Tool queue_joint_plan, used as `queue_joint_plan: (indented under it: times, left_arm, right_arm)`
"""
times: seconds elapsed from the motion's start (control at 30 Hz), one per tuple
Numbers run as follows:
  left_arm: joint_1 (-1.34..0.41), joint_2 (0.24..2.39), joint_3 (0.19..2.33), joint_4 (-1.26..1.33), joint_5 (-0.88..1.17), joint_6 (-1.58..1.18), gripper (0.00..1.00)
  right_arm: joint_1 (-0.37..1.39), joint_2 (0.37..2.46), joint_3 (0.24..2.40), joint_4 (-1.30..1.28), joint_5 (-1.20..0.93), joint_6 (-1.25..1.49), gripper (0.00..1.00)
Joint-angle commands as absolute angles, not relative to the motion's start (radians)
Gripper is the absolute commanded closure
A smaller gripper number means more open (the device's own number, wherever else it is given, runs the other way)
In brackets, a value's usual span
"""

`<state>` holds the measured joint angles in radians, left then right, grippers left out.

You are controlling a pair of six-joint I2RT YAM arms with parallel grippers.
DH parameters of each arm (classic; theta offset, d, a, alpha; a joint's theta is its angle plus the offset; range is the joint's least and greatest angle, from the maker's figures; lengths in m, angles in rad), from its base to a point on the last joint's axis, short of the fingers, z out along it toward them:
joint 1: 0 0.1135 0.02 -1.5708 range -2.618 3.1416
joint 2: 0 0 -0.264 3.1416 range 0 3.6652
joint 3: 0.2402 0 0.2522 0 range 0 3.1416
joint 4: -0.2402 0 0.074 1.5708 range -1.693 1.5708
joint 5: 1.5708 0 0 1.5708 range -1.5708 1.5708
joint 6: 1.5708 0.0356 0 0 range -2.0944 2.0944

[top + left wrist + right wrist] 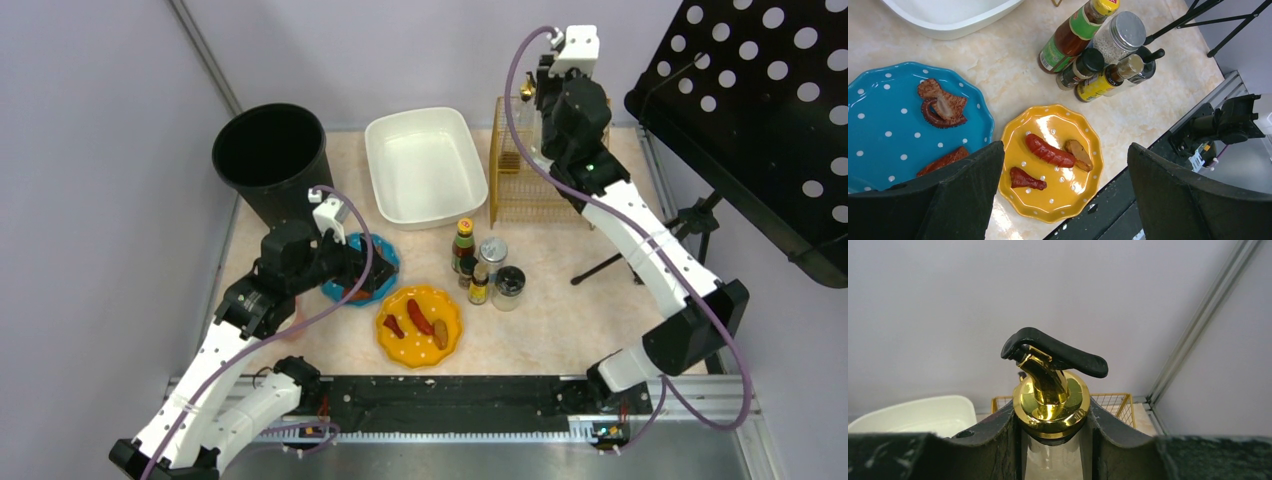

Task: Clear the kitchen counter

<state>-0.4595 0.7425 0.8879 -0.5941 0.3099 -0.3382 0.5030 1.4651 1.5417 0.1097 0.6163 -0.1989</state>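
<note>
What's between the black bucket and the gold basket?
The white basin sits on the counter between the bucket and the basket. The top view shows it.

A robotics lab is standing in for a kitchen: lavender walls and metal rails are enclosing a marbled bench carrying sauce bottles and plated food.

The top camera looks down from high at the near edge on the whole kitchen counter. The left wrist camera looks down closely on the yellow plate, shared with the top view. The right wrist camera looks level, very near a pump bottle.
</note>
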Motion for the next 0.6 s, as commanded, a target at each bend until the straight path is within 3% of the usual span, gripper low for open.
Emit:
queue_joint_plan:
  times: [0.0,0.57]
  left_arm:
    - [-0.458,0.748,0.885,-0.552,0.331,-0.328,0.03]
    - [-0.46,0.75,0.879,-0.552,0.324,-0.325,0.03]
  right_arm:
    - [0.46,1.493,1.7,0.248,0.644,-0.191,1.0]
    - [0.348,1.769,1.981,0.331,0.697,-0.215,1.0]
